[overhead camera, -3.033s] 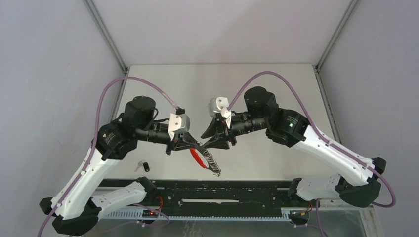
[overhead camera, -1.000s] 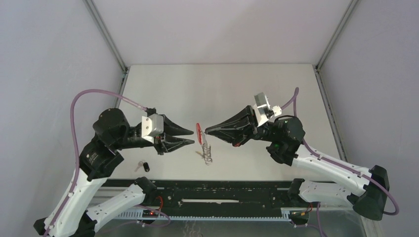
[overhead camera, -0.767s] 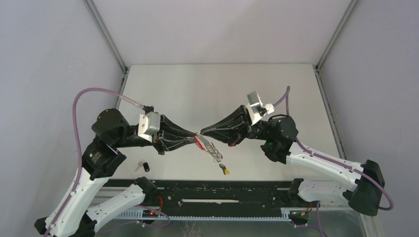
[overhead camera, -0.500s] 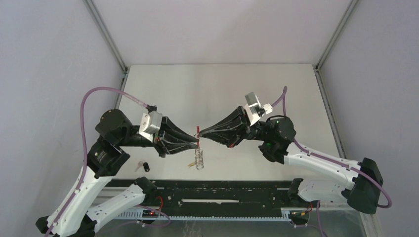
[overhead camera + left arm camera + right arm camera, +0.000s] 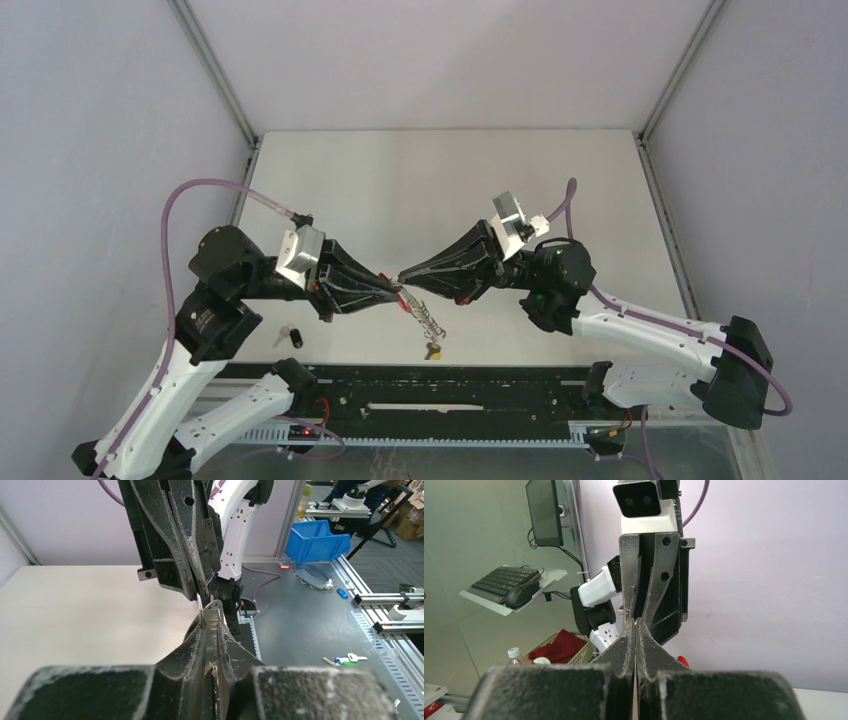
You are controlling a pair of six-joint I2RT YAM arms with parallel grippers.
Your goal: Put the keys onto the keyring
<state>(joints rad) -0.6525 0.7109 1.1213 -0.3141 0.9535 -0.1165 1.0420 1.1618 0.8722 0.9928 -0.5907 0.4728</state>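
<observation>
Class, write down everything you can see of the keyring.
The keyring hangs from the tips of the shut right gripper, which the left gripper meets nose to nose. Its chain of silver wire rings slants toward the near edge, with a key at the end. The red band is mostly hidden.

Keyring (image 5: 425, 318): a string of silver wire rings dangling slantwise from the closed right pincer (image 5: 402, 277), with the yellow-tagged key (image 5: 433, 350) by its low end. The black-tagged key (image 5: 292, 337) lies flat on the surface (image 5: 450, 180).
</observation>
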